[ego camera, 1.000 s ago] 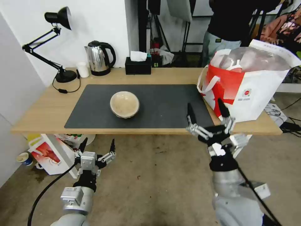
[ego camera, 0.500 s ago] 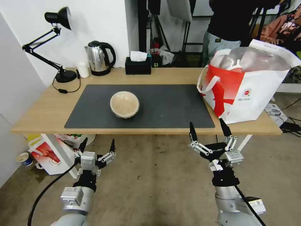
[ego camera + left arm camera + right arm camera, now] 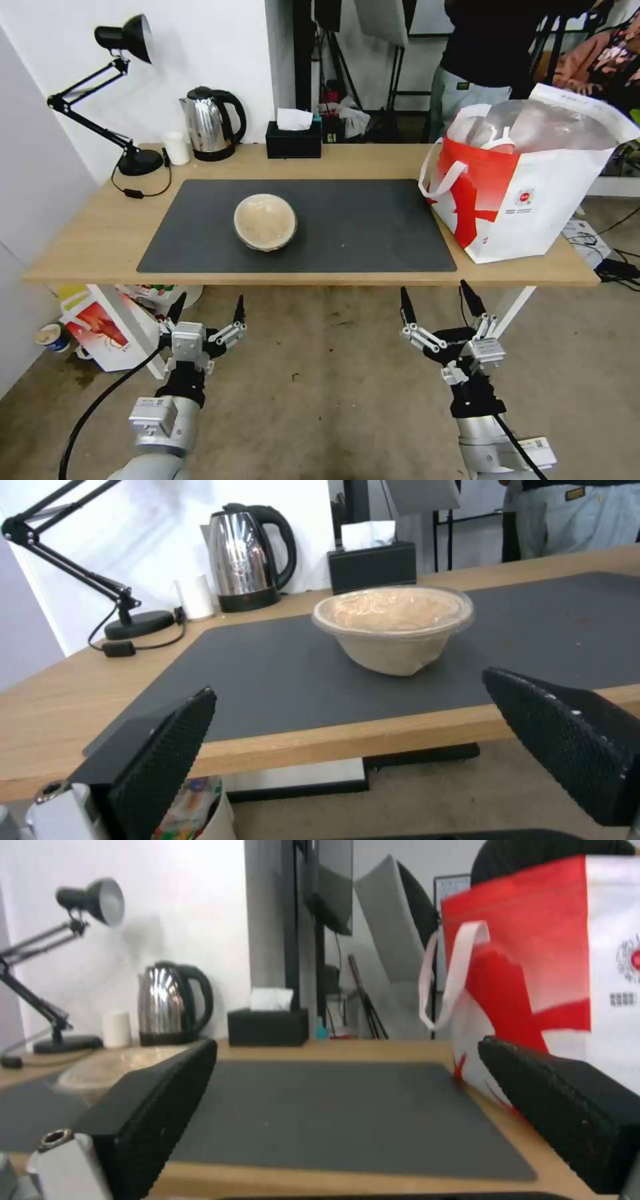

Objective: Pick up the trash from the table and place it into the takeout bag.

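resting mid-mat on the surface (image 3: 80, 253), the beige paper bowl (image 3: 265, 221) is judged light and crushable; its rim suits spread fingers of either the left gripper (image 3: 205, 311) or the right gripper (image 3: 437, 302).

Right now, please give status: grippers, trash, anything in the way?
Left gripper open, low before table. Right gripper open, empty, before table edge. Paper bowl on mat; bag at right. Path clear.

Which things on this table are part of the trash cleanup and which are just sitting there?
Part of the job: beige paper bowl, takeout bag, table.
Just sitting there: kettle, tissue box, desk lamp, small white cup.
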### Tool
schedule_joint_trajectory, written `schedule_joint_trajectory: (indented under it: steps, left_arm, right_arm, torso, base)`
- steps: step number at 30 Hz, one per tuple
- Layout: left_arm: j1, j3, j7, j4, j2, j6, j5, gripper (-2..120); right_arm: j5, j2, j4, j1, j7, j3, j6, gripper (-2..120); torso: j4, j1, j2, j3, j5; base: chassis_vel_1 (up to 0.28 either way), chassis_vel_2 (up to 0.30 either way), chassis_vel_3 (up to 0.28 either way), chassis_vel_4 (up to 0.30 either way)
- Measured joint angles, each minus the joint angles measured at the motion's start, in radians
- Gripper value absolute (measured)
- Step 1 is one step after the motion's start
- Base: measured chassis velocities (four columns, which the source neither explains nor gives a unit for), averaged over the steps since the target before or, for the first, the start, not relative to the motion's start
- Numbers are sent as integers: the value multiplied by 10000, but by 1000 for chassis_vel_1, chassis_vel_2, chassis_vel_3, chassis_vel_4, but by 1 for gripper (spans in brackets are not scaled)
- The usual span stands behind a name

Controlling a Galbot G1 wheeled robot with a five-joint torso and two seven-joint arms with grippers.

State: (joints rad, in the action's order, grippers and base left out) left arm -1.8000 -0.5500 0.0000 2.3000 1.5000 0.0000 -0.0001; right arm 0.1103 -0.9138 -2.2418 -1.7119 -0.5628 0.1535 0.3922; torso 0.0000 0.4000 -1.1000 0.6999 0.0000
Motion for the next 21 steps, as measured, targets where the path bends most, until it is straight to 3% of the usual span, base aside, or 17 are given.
schedule_joint_trajectory:
  steps: [21]
  left_arm:
    - [0, 0, 0, 0, 0, 0, 0, 100]
  right_arm:
    - [-93, -226, 768, 131, -302, -324, 82, 100]
  torso:
    - [0, 0, 0, 0, 1]
  base:
    - [0, 0, 0, 0]
